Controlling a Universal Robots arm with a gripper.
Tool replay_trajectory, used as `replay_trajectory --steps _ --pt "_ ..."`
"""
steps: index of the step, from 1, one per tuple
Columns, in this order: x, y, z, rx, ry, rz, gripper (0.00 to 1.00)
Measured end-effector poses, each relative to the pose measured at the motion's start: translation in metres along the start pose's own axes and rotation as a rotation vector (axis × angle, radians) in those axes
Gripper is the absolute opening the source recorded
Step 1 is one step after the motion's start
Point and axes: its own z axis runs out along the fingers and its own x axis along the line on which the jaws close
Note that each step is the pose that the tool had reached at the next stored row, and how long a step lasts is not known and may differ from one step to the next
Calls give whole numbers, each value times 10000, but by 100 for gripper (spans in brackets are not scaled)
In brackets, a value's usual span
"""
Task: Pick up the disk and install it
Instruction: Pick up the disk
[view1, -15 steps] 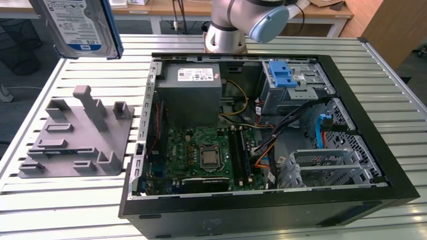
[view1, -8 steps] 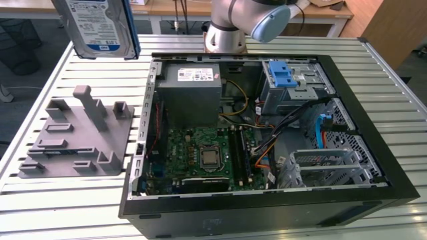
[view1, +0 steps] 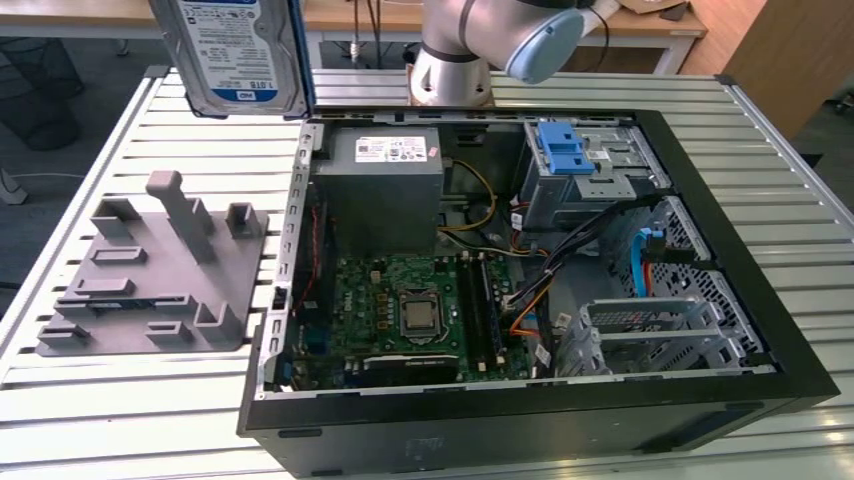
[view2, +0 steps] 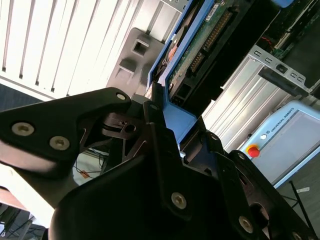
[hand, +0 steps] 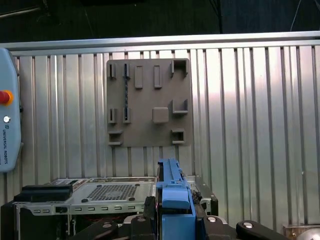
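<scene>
The disk (view1: 234, 55) hangs in the air at the upper part of the exterior view's left, above the slatted table and beside the open computer case. Its white-and-blue label faces the camera and a blue rail runs down its side. In the second wrist view my gripper (view2: 172, 114) is shut on the disk (view2: 200, 42), with black fingers (view2: 154, 107) clamping the blue rail and the green circuit board underside showing. In the first wrist view the disk's blue edge (hand: 172, 190) rises between the gripper's black jaws, above the case.
The open computer case (view1: 727, 210) lies on the slatted table (view1: 107, 400), with the grey power-supply box (view1: 387, 175) and the drive cage with blue latch (view1: 577, 150) inside. A grey fixture plate (view1: 154, 270) sits at the exterior view's left. A teach pendant (hand: 7, 125) lies nearby.
</scene>
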Motion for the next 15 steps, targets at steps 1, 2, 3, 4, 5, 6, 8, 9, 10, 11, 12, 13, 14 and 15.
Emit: replay_trajectory --steps 1,2,3,4,5,6,8,9,10,11,12,13,14,15 --pt "-1 -13 0 1 0 0 37" --pt "-1 -17 0 0 0 0 37" --pt "-1 -17 0 1 0 1 37" --pt "-1 -19 0 0 0 1 37" --pt "-1 -20 0 1 0 1 37" --pt "-1 -20 0 1 0 1 37" --pt "-1 -20 0 0 0 1 37" --pt "-1 -20 0 1 0 1 37" --pt "-1 -20 0 1 0 1 37" --pt "-1 -21 0 1 0 1 37" --pt "-1 -21 0 1 0 1 37" --pt "-1 -21 0 1 0 1 37" --pt "-1 -21 0 1 0 1 37" --pt "-1 -21 0 1 0 1 37"
